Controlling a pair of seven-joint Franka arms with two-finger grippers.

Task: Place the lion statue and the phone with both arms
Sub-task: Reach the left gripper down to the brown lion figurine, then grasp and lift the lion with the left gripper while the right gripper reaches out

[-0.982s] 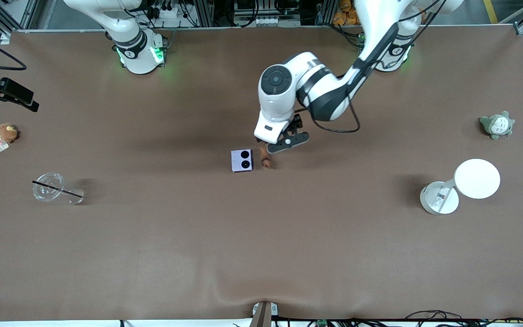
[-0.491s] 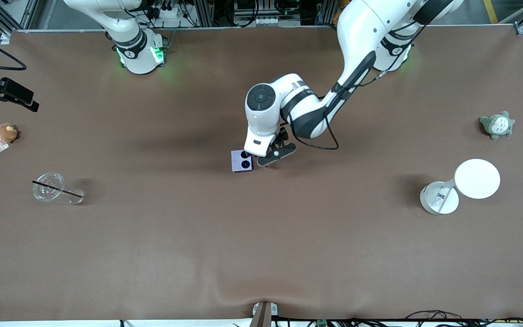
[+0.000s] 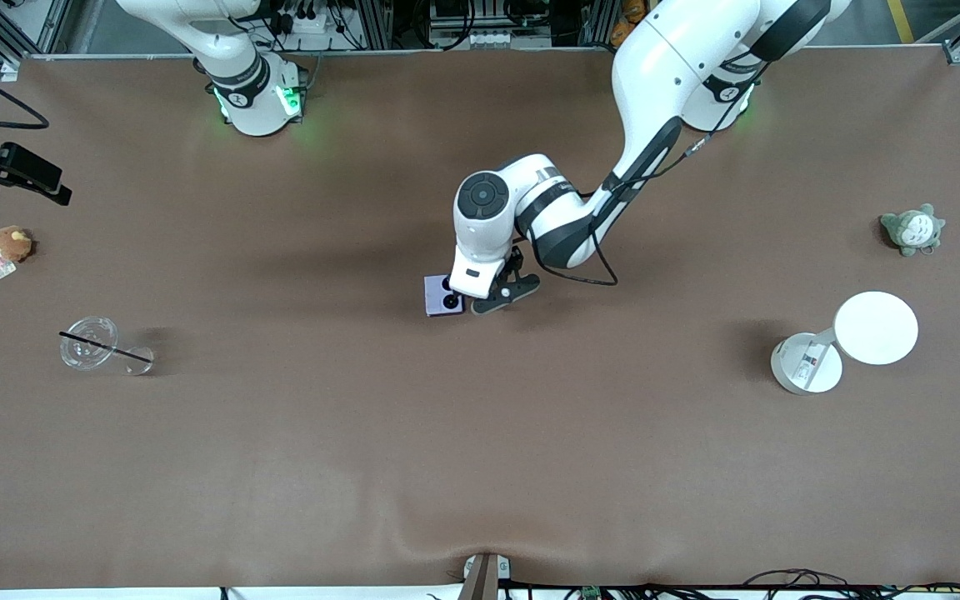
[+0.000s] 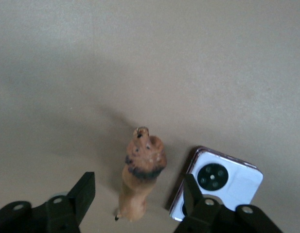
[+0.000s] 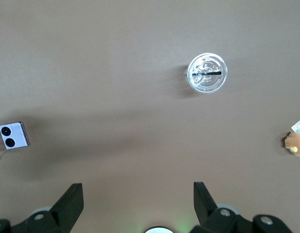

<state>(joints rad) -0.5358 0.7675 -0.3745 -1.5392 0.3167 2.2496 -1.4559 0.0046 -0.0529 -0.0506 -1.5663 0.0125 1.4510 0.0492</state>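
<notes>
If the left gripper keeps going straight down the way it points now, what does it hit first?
Most likely the lion statue, which lies between the open fingers of the left gripper. The phone sits close beside one finger; depth is unclear.

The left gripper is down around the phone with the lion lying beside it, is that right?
Not quite. The left gripper straddles the lion, jaws either side of it; the phone lies beside it, outside the jaws. The left wrist view shows this.

No legible text, brand, number or sign; the label on the lamp base (image 3: 806, 363) beside the white disc lamp (image 3: 876, 327) and the tag on the brown plush (image 3: 11, 244) cannot be read
</notes>
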